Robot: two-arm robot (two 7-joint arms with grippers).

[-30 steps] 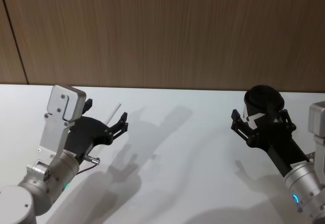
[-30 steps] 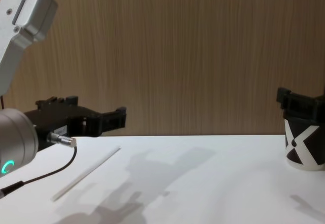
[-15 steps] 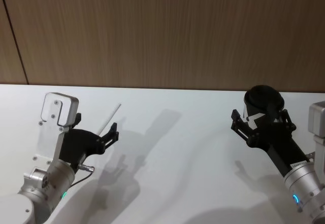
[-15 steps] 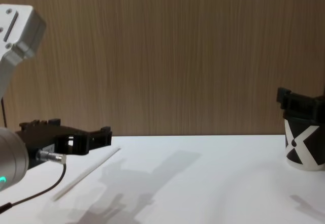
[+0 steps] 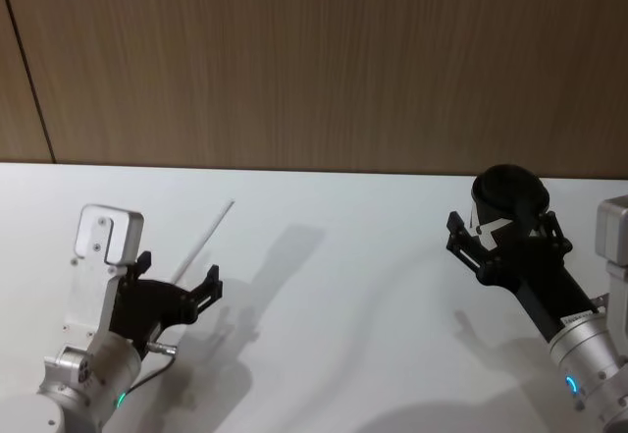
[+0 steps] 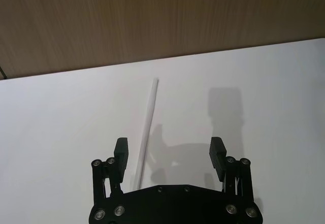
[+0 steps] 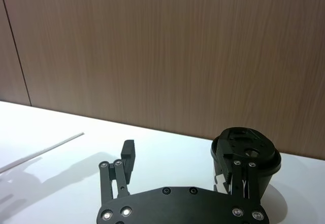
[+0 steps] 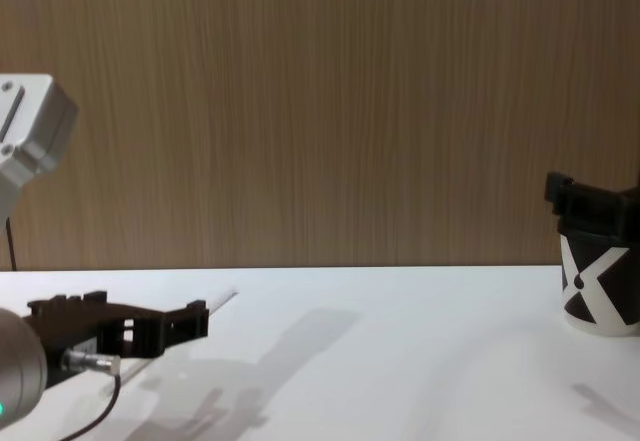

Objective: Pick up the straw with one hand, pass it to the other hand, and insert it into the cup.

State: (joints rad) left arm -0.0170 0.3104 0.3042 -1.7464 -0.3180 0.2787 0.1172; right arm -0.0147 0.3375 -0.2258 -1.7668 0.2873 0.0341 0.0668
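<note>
Hand on the left [image 6: 169, 148] was spread wide, gripping nothing, and sat low over the near end of the straw [image 6: 148, 117]. The straw lay flat on the worktop [image 5: 343, 286], angled away toward the back. My worry: it ran close beside one finger rather than midway between the two. If the hand closed like that, I reckon one finger would shove or roll the straw sideways instead of pinching it. It's thin and flat on the surface too, so the fingertips would have to come nearly onto the worktop, and a scrape or an empty close looked quite possible.

The right hand [image 5: 502, 232] was also open and holding nothing, with the cup [image 5: 508, 192] standing right at its fingertips. One finger overlapped the cup in its wrist view. If that arm swung across for the handover, it could easily clip the cup and tip it.

Room-wise, there was a big bare stretch of worktop between the two hands, plenty for the pass. The tight side was the back, where the wooden wall [image 5: 314, 60] rose straight from the worktop's far edge.
</note>
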